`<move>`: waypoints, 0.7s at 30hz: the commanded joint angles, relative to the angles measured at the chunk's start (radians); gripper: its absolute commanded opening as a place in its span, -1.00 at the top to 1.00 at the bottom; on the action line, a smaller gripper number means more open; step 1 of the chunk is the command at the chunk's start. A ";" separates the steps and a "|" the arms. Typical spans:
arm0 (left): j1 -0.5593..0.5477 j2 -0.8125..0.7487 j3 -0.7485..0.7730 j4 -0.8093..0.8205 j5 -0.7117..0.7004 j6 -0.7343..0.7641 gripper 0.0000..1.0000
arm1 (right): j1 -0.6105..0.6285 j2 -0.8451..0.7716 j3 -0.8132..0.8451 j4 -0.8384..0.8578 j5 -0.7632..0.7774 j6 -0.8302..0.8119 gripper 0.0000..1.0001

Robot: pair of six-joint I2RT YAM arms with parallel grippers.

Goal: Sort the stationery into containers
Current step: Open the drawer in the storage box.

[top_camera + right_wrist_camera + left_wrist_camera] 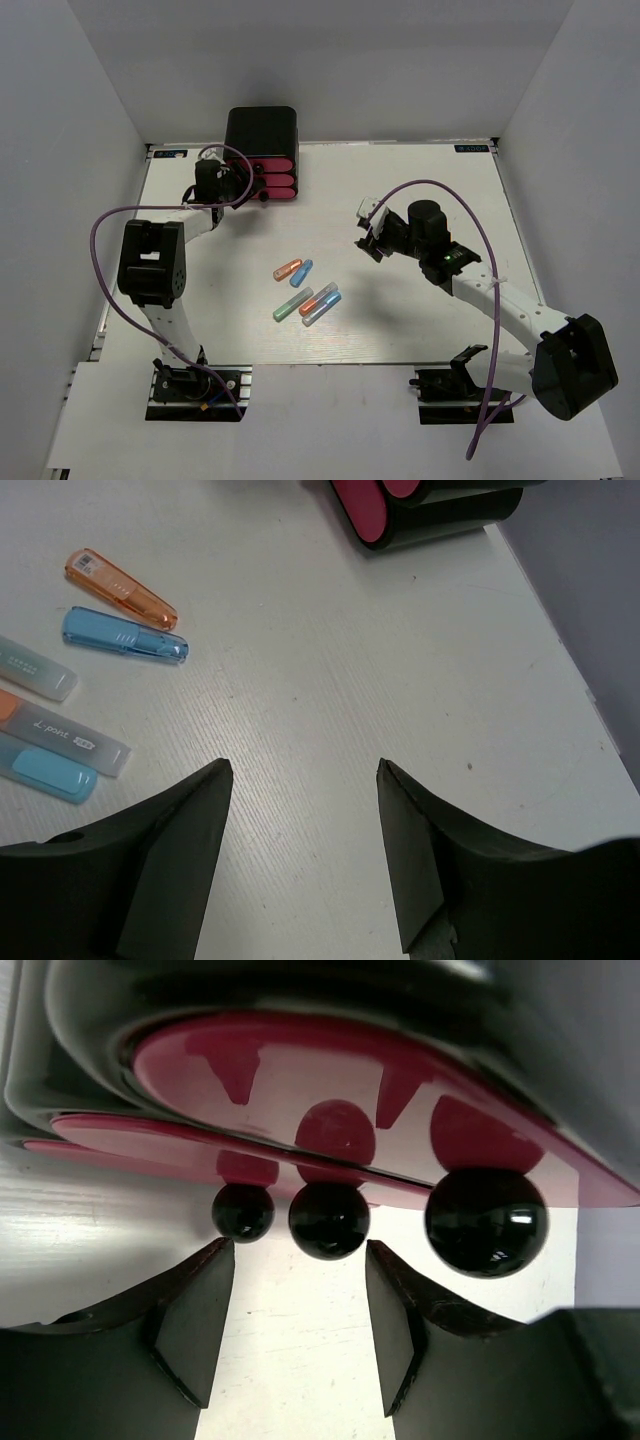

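The containers are three pink-red drawers [276,180] with black knobs, stacked in a glossy black box [261,132] at the back left. My left gripper [240,186] is open right in front of them. In the left wrist view its tips [298,1247] flank the middle knob [329,1220] without closing on it. Several capsule-shaped stationery pieces lie mid-table: orange [288,269], blue [302,271], green [290,305], red-orange [320,296] and pale blue [322,306]. My right gripper [368,232] hovers open and empty to their right [305,765], over bare table; the orange [120,588] and blue [125,635] pieces show to its left.
White walls close in the table on the left, back and right. The left arm's purple cable [100,250] loops over the left side of the table. The box [440,520] stands near the back edge. Two other knobs [242,1211] [486,1221] sit either side of the middle one.
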 commanded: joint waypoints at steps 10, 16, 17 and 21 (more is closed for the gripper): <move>0.001 0.029 0.024 0.090 0.017 -0.052 -0.25 | -0.010 -0.021 -0.003 0.028 -0.010 -0.005 -0.31; 0.001 0.049 0.033 0.110 0.017 -0.071 -0.15 | -0.011 -0.021 -0.003 0.026 -0.014 -0.003 -0.31; 0.001 0.049 0.033 0.119 0.017 -0.080 -0.12 | -0.011 -0.021 -0.003 0.025 -0.014 -0.005 -0.31; 0.001 0.058 0.042 0.119 0.026 -0.080 0.16 | -0.013 -0.022 -0.006 0.020 -0.023 0.003 -0.31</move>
